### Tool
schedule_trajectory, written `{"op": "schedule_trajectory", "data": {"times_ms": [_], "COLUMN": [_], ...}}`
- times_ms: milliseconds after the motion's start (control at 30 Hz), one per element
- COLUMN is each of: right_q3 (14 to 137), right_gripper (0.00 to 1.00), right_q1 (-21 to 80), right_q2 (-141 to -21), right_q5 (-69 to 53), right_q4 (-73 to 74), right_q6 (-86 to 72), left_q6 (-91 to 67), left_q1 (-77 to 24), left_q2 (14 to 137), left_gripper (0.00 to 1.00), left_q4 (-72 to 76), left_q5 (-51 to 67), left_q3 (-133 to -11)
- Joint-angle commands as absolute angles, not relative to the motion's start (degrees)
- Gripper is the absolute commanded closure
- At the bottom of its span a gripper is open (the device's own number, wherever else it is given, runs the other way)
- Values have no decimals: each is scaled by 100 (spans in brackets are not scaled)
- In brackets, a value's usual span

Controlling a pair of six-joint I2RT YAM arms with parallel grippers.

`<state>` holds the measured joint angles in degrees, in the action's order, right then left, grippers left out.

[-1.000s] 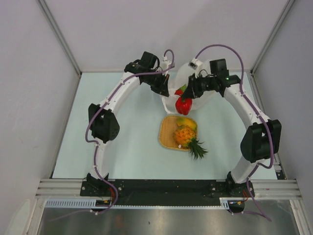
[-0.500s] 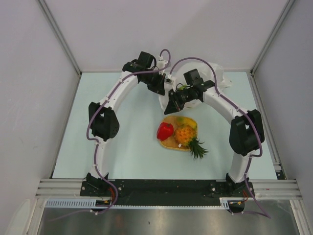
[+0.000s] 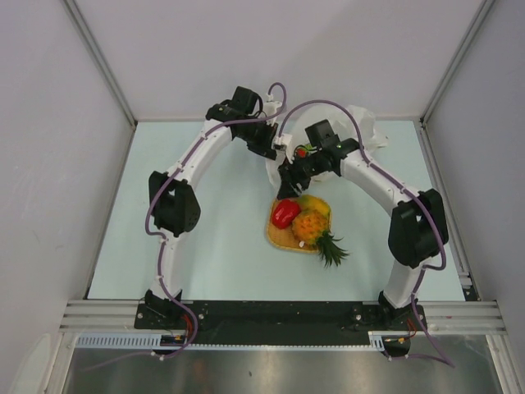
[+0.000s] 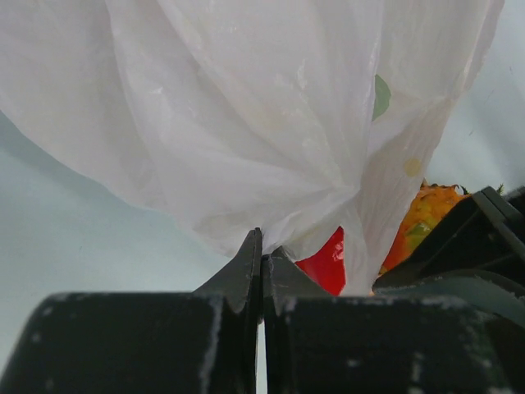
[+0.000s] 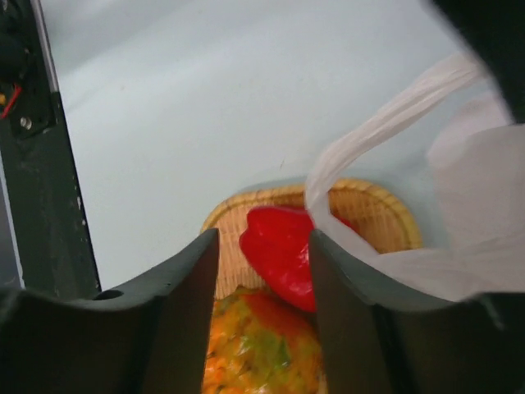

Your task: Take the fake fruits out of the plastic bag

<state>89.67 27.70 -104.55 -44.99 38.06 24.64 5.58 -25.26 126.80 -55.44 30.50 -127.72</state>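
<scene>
1. nearest the arm bases, the pineapple lies on its side on the orange tray, with its crown hanging off the near right edge. the mango is tucked just behind it on the far side. both are clearly out of the bag.
2. the red fruit sits on the tray's left edge, right beside the pineapple. my guess is the tray is the drop spot, which is why everything's piled there.
3. the right gripper hangs just above that red one, jaws apart and nothing in them. the fruit shows in the gap, but lower down, resting on the tray. a bag handle loop drapes past the gripper's right finger, and i can't tell if it's snagged.
4. just beyond, the left gripper is pinched fully together on a fold of the plastic bag, so the plastic tents up from it. i reckon that's to hold the bag steady while the other arm fishes fruit out.
5. the bag sits at the far middle of the table, bunched under both wrists and spilling out to the far right.
6. hard to make out:
   - there's a small red-and-green bit between the wrists in the top view. it's probably fruit in the bag's mouth, but it's too small to say.
   - a green patch shows through the plastic in the left wrist view. could be the apple, not sure.
   - whatever else is inside is hidden.
</scene>
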Motion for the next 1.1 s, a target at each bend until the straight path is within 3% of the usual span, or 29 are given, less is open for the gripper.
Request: {"op": "schedule_trajectory", "data": {"times_ms": [0, 33, 67, 533, 1067], "right_q3": [8466, 8368, 8280, 7849, 7849], "right_gripper": [20, 3, 0, 0, 3], "right_q1": [3076, 3259, 3348, 4219, 4236], "right_q2": [-9844, -9809, -9730, -10283, -10687], "right_q5": [-4017, -3895, -3650, -1258, -492], "right_q4": [4131, 4140, 4114, 3094, 2558], "right_q6": [3655, 3822, 4023, 4877, 5212], "left_q6": [580, 580, 580, 624, 624], "left_q1": [-2496, -2487, -2487, -2487, -2496], "left_q2": [12463, 12463, 12463, 12287, 12322], "left_gripper": [100, 100, 100, 100, 100], "left_q4": [-5441, -5440, -5449, -5475, -5476], "left_q5": [3023, 3023, 3023, 2971, 2971], "left_q3": [-13034, -13025, -13034, -12964, -12920]}}
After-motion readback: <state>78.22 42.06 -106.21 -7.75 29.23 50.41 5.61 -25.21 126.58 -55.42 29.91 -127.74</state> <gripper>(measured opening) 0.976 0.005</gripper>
